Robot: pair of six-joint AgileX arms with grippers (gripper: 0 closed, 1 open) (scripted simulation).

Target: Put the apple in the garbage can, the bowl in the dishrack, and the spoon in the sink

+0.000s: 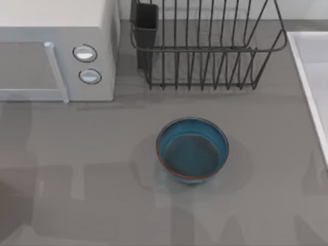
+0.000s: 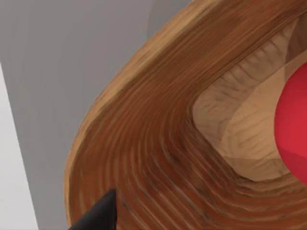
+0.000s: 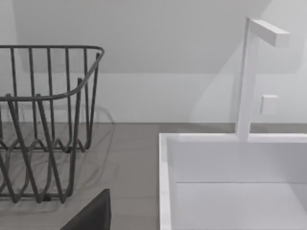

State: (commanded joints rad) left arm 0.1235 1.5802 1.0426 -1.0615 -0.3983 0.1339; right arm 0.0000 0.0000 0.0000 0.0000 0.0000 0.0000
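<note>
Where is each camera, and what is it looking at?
Top view: above the table, looking down at the bowl, dishrack and microwave.
Left wrist view: on my left arm, facing a wooden container with the apple; a dark fingertip shows.
Right wrist view: on my right arm, facing the sink.
Top and right wrist views share dishrack and sink.

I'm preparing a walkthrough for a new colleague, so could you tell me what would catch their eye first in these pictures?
Probably the teal bowl, alone on the grey table's middle in the top view, in front of the dark wire dishrack. Next, the left wrist view, where the bright red apple sits in a ribbed wooden container. The white sink stands beside the rack.
</note>
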